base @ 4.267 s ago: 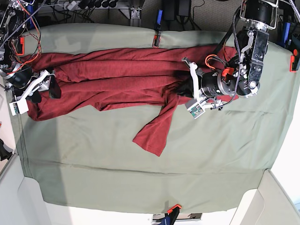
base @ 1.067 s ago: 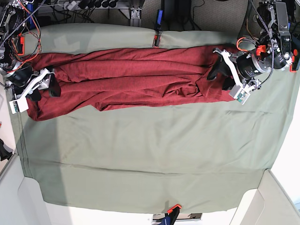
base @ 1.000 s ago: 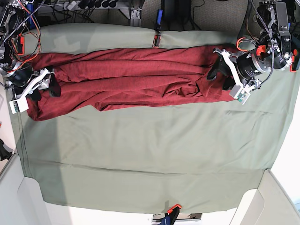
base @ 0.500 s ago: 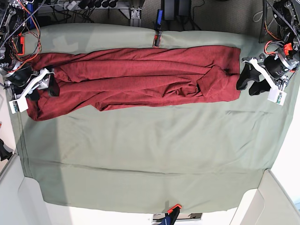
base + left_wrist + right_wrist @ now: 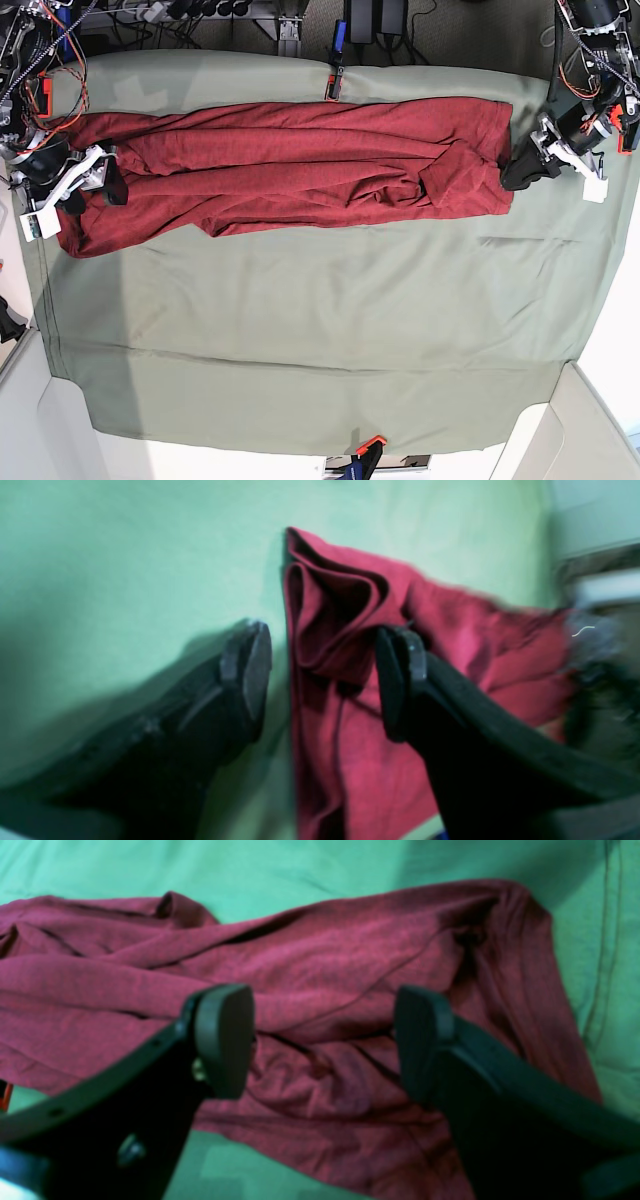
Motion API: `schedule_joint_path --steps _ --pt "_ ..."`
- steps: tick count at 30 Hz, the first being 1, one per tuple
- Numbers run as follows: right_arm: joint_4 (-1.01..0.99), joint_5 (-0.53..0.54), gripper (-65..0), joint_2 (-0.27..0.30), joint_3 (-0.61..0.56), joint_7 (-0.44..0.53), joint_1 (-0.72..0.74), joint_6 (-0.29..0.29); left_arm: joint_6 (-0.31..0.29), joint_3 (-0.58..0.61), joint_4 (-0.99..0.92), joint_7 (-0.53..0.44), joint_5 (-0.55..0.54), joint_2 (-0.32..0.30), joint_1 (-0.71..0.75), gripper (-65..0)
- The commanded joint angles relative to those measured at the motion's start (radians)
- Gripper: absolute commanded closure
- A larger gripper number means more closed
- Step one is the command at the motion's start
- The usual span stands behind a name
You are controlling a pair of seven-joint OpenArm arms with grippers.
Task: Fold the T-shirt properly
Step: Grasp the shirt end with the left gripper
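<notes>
The dark red T-shirt (image 5: 290, 165) lies as a long bunched band across the far half of the sage-green table cloth (image 5: 320, 330). My left gripper (image 5: 522, 165) is open at the shirt's right end. In the left wrist view the shirt's folded edge (image 5: 330, 630) shows between the spread fingers of that gripper (image 5: 325, 675). My right gripper (image 5: 98, 192) is open over the shirt's left end. In the right wrist view, wrinkled red fabric (image 5: 320, 990) shows between the fingers of that gripper (image 5: 322, 1040). Neither gripper holds anything.
Orange-and-black clamps pin the cloth at the far edge (image 5: 333, 85), the near edge (image 5: 368, 445) and the right edge (image 5: 625, 130). Cables hang at the far left (image 5: 50, 50). White bins stand at the near corners (image 5: 575, 420).
The sleeve that hung toward the front has been laid onto the body. My left gripper has opened and moved to the shirt's right end. The right gripper has stayed put.
</notes>
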Motion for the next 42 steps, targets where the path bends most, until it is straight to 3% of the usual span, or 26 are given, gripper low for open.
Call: schedule_joint_path --steps 1,7,14,25,34,36,39,40,42 --pt "0.019 0.016 -43.3 0.014 0.005 0.019 0.011 0.001 -0.001 0.000 -0.008 0.039 -0.022 -0.014 -0.011 -36.3" --pt "0.019 0.017 -43.3 0.014 0.005 0.019 0.010 0.001 -0.001 0.000 -0.032 0.201 -0.244 -0.014 -0.012 -36.3" --pt "0.019 0.016 -43.3 0.014 0.005 0.019 0.010 0.001 -0.001 0.035 -0.032 0.217 -0.244 -0.013 -0.010 -36.3" --pt "0.019 0.042 -43.3 0.013 0.005 0.012 0.010 0.001 -0.001 0.213 -0.032 0.258 -0.244 -0.013 -0.014 -36.3" --pt "0.019 0.042 -43.3 0.013 0.005 0.011 0.010 0.001 -0.001 0.262 -0.032 0.257 -0.244 0.034 -0.016 -35.2" --pt "0.019 0.042 -43.3 0.013 0.005 0.011 0.010 0.001 -0.001 0.262 -0.032 0.254 -0.244 0.042 -0.016 -27.4" --pt "0.019 0.042 -43.3 0.011 0.005 0.012 0.010 0.001 -0.001 0.262 -0.032 0.254 -0.244 0.054 -0.015 -4.6" --pt "0.019 0.042 -43.3 0.010 0.005 0.012 0.010 0.001 -0.001 0.262 -0.032 0.254 -0.244 0.057 -0.015 0.0" --pt "0.019 0.042 -43.3 0.008 0.005 0.012 0.010 0.001 -0.001 0.262 -0.032 0.258 -0.241 0.059 -0.015 0.0"
